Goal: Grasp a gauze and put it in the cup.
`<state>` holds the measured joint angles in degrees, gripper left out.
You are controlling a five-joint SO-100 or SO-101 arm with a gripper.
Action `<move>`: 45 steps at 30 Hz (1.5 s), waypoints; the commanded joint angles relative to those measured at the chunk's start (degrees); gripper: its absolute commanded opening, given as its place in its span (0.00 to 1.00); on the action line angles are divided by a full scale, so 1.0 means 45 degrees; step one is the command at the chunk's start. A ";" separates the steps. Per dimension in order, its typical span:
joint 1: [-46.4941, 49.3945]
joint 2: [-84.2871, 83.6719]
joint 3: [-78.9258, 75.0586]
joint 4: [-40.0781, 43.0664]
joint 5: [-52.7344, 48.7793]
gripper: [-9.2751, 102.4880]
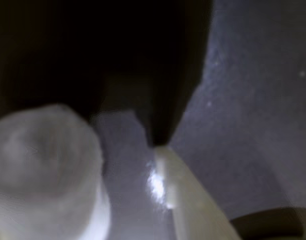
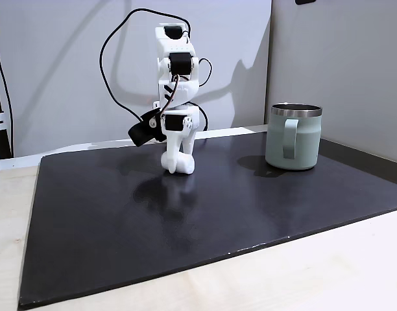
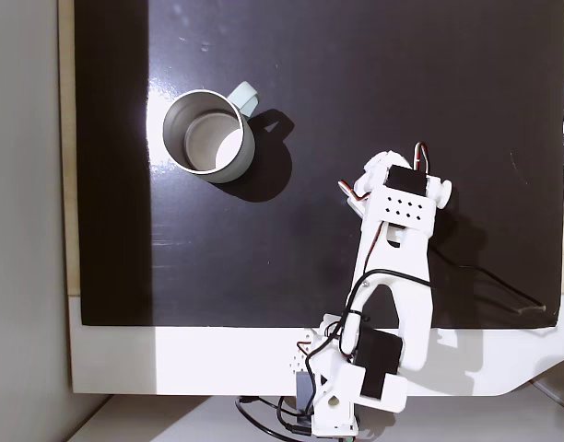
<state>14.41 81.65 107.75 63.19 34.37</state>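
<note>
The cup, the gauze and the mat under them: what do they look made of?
The cup: apparently metal, matte sage-green coat, bare shiny steel-like rim. The gauze: soft white fabric, going by its fuzzy, rolled end in the wrist view. The mat: dark, slightly glossy sheet, perhaps rubber or plastic; it shows faint reflections.

Looks like a small robotics test bench in a plain indoor room, perhaps a lab or hobby corner. Shown by a pale wooden bench point(image 2: 328, 272) covered with a flat, slightly glossy black rectangular mat point(image 2: 185, 214), a small white plastic robot arm point(image 2: 178, 97) with exposed black servo motors and loose black cables point(image 2: 114, 78) standing on it, bare grey-white walls point(image 2: 62, 71) close behind, and a white base plate point(image 3: 171, 359) at the mat's edge in a fixed view from above.
</note>
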 commanded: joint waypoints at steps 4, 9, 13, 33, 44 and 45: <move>0.0332 0.0078 -0.0645 -0.0273 0.0215 0.23; 0.0410 0.0078 -0.0645 -0.0313 0.0039 0.15; 0.0449 0.0234 -0.0645 -0.0313 -0.0098 0.09; -0.1055 0.3965 -0.3926 0.4258 0.0254 0.09; -0.1797 0.4492 -0.6914 0.6934 0.0313 0.09; -0.1895 0.4531 -0.7070 0.7031 0.0293 0.09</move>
<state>6.50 99.05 80.42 93.43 35.51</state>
